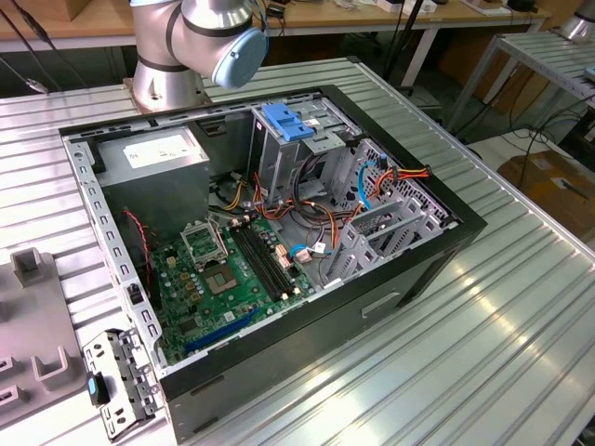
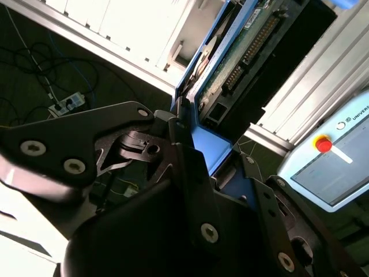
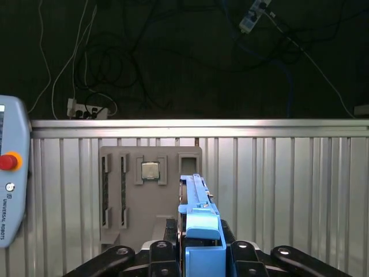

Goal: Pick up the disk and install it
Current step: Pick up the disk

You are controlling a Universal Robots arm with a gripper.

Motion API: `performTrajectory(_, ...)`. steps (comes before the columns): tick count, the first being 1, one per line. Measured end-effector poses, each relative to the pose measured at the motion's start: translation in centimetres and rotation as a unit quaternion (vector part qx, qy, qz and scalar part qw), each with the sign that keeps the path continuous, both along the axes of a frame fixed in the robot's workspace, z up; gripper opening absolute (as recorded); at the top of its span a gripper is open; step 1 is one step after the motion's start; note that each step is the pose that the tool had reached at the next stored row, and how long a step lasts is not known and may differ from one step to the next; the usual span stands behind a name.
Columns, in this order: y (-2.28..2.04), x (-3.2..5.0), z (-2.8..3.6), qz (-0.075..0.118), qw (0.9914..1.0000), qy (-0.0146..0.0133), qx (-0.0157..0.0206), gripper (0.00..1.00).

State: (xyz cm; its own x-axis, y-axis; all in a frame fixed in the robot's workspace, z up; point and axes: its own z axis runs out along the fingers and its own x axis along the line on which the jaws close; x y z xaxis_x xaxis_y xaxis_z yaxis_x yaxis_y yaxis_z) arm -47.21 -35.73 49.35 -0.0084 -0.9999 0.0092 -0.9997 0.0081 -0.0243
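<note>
My gripper (image 3: 199, 254) is shut on the disk (image 3: 199, 216), which stands on edge between the black fingers (image 3: 164, 254) with its blue side rail uppermost. In the second wrist view the disk (image 2: 242, 52) shows its green circuit-board underside and blue rails, clamped in the gripper (image 2: 199, 153). It is held in the air above the ribbed metal table (image 3: 277, 184). The open computer case (image 1: 279, 232) lies on its side on the table (image 1: 521, 316) in the exterior view, with a metal drive cage (image 1: 279, 158) topped by a blue tab (image 1: 288, 121).
A grey fixture plate (image 3: 151, 196) holding a processor chip (image 3: 151, 171) lies on the table below the gripper. A teach pendant (image 3: 11, 184) with a red button rests at the table edge. Inside the case are a motherboard (image 1: 228, 269), a power supply (image 1: 158, 153) and loose cables (image 1: 325, 209).
</note>
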Motion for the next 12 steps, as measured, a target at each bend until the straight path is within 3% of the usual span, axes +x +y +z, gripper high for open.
performTrajectory(12, 0.0, 0.0, 1.87, 0.0, 1.0, 0.0, -0.001, 0.37)
